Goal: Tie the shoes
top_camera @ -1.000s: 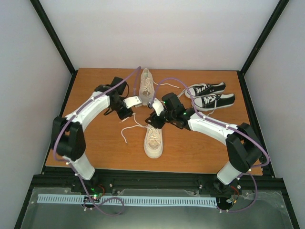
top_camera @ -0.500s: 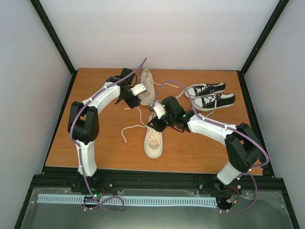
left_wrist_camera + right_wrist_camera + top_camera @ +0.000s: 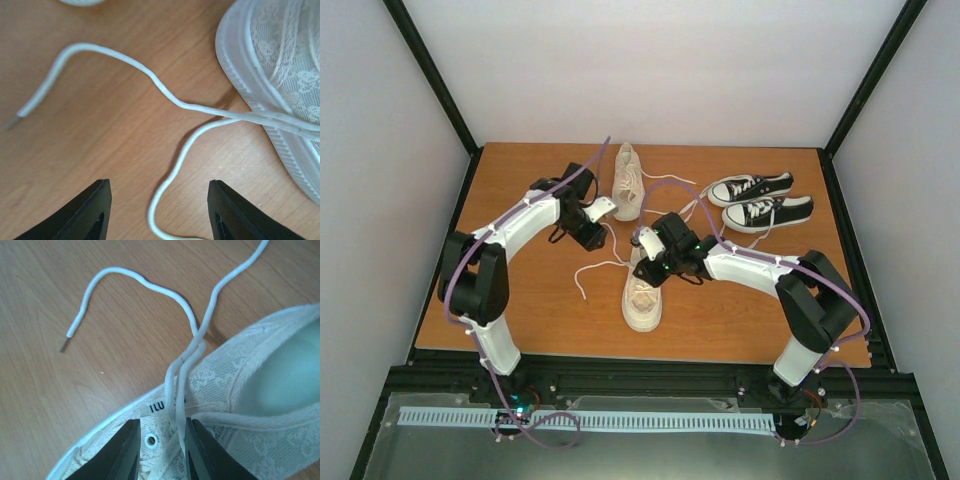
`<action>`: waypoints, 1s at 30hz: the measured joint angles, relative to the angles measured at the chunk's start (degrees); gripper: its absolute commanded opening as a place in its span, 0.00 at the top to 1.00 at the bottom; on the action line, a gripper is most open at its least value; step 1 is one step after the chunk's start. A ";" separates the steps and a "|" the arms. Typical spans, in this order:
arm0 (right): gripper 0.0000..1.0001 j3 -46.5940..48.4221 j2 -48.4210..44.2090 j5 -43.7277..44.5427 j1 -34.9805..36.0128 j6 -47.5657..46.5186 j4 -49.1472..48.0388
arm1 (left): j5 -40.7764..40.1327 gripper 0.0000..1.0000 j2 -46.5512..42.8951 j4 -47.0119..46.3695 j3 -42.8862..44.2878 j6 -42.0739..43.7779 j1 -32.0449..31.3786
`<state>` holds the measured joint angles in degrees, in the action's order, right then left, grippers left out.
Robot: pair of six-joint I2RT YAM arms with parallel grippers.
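Observation:
Two cream shoes lie on the table: the near shoe (image 3: 642,292) and the far shoe (image 3: 627,180). My left gripper (image 3: 604,211) hovers between them, left of the near shoe's heel. In the left wrist view the left gripper (image 3: 159,200) is open, with a loose lace loop (image 3: 172,172) on the wood between its jaws, untouched; the shoe's sole (image 3: 250,85) is at right. My right gripper (image 3: 643,241) is over the near shoe's heel end. Its jaws (image 3: 162,425) stand narrow, open around two lace strands (image 3: 177,385) that lie against the right finger, above the shoe's upper (image 3: 235,385).
A pair of black sneakers (image 3: 760,201) sits at the back right with laces trailing toward the middle. A free lace end (image 3: 582,285) lies on the wood left of the near shoe. The table's dark frame (image 3: 470,190) borders the left side.
The left gripper opened, swung up toward the far shoe and came back down beside the near shoe. The right gripper came down over the near shoe while its jaws narrowed around the laces.

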<state>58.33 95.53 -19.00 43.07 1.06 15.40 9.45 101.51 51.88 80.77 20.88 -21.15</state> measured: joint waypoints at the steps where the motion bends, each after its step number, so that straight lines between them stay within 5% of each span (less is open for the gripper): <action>1: 0.74 0.02 0.37 0.22 0.02 -0.11 0.09 | 0.50 0.44 0.37 -0.02 -0.59 -0.61 -0.13; 16: 0.87 0.57 1.01 4.92 0.26 -1.31 1.64 | 4.48 0.26 11.56 -2.99 0.57 -8.55 -0.87; 25: 0.80 0.57 0.83 7.23 1.46 -2.51 1.99 | 0.81 0.41 16.31 -5.46 3.54 -10.80 -1.36; 30: 0.86 1.46 1.14 11.93 3.39 -4.33 2.58 | -1.11 0.62 17.11 -6.38 4.31 -10.91 -1.53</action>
<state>59.79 96.66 -7.07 46.46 -3.27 17.98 8.34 118.63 45.50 85.08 9.98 -22.68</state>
